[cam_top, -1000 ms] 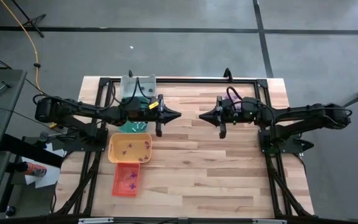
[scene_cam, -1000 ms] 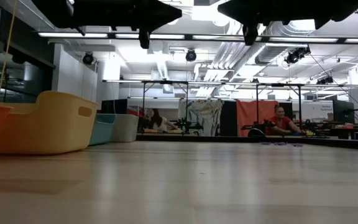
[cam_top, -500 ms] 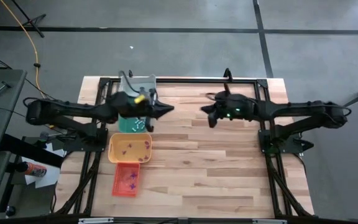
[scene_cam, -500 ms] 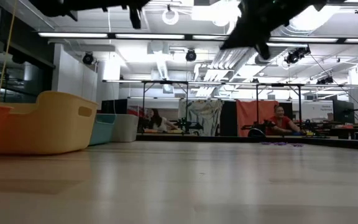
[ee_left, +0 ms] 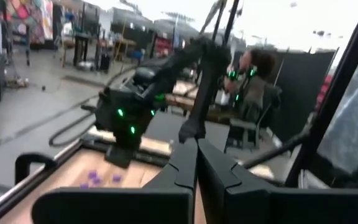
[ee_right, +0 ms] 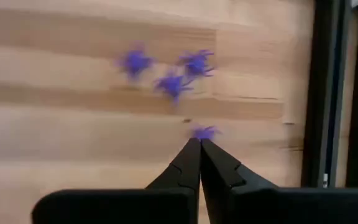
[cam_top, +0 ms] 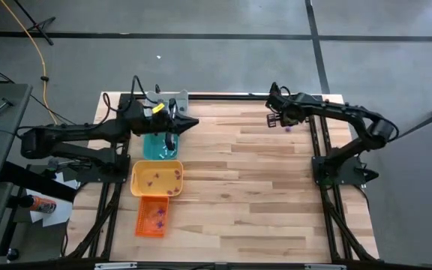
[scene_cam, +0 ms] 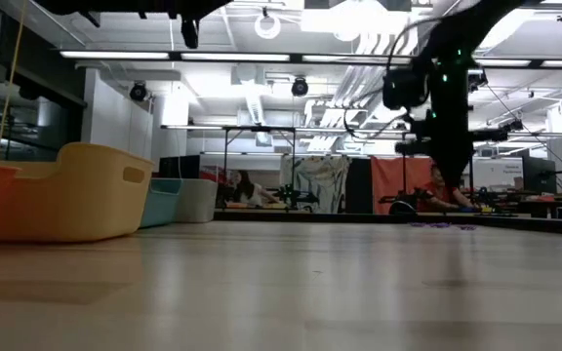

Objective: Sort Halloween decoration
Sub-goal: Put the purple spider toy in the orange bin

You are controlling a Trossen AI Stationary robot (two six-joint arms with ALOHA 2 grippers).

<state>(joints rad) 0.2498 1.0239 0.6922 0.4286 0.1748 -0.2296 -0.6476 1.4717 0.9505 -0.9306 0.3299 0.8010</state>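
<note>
Swung out from mid-desk, the right claw (ee_right: 199, 142), tips pressed together, is poised over purple trinkets (ee_right: 174, 85) at the desk's (cam_top: 261, 195) far right edge; the left claw (cam_top: 192, 123), also closed, is drawn back above the teal tray (cam_top: 156, 148)

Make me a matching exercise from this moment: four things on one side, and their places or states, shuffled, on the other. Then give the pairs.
1. right gripper
2. left gripper
3. orange tray
4. yellow tray

A. holds purple trinkets, between the teal and orange trays
B. shut, above the teal tray
C. shut, over loose purple trinkets by the table's far right corner
D. nearest the table's front edge

Pairs: 1-C, 2-B, 3-D, 4-A
</note>
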